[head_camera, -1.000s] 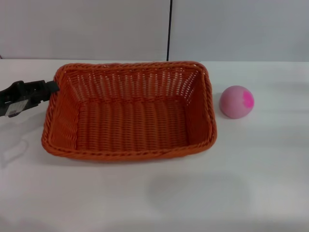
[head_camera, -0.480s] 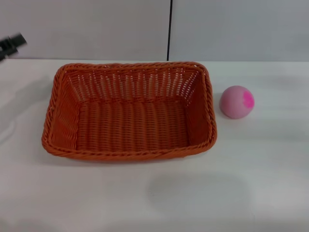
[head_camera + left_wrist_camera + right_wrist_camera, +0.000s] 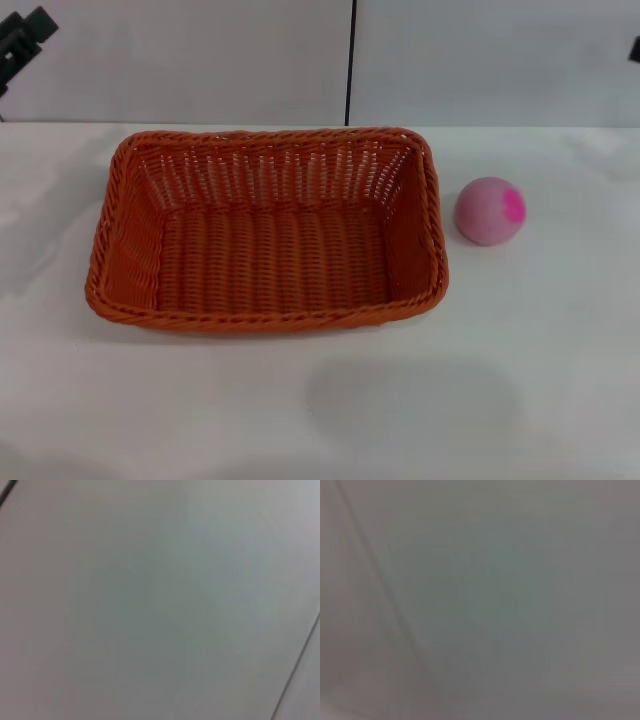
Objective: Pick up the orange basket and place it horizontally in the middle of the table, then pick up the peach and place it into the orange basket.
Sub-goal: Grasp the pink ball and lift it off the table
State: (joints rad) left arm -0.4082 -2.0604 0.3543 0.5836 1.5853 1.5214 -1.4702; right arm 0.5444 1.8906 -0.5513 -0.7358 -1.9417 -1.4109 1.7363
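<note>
Two things on the bench: we see a basket (image 3: 268,232) and a peach (image 3: 490,211) resting on the white bench (image 3: 400,400).
Basket: orange woven, rectangular, upright with its open side up, long side running left to right, sitting near the middle of the bench and a little toward the left; we see nothing inside it.
Peach: pale pink ball with a bright magenta blotch, on the bench just beside the basket's right short wall, apart from it, not touching.
Left end effector (image 3: 22,40): we see only a dark part of it at the top left edge of the head view, raised above the far left of the bench against the wall, well apart from the basket; we cannot tell whether its fingers are apart or together.
Right end effector (image 3: 634,48): only a small dark sliver shows at the far right edge of the head view, high and well away from the peach; we cannot tell its finger state either.
Wrist views: both show us only a plain grey surface crossed by a faint line.
</note>
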